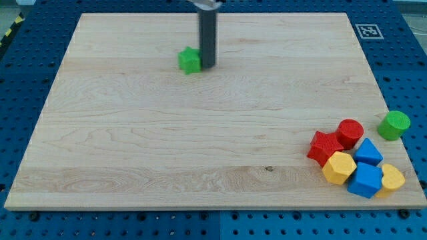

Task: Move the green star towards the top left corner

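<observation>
The green star [189,60] lies on the wooden board [200,147] near the view's top, a little left of centre. My rod comes down from the view's top edge, and my tip [207,65] rests on the board right against the star's right side. The star sits well to the right of the board's top left corner.
A cluster of blocks sits at the board's bottom right: a red star [325,147], a red cylinder [350,133], two blue blocks [367,153] [364,180], two yellow blocks [339,167] [390,179]. A green cylinder [394,125] stands at the right edge.
</observation>
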You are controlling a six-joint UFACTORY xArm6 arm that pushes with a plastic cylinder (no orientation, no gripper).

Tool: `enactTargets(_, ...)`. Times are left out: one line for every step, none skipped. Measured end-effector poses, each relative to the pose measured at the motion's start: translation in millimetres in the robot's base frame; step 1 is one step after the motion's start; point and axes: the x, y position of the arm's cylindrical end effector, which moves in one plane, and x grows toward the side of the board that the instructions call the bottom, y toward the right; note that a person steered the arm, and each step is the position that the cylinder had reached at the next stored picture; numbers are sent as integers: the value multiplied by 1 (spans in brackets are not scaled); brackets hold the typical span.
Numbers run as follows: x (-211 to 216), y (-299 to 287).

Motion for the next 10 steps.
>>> enactTargets(-21, -62)
enactTargets(-20, -45)
enactTargets(21, -37)
enactTargets(51, -53)
enactTargets(27, -87)
enactTargets(-22, -116)
enactTargets(-20, -126)
enactTargets(10, -107)
enactTargets(2, -62)
enactTargets(-28, -52)
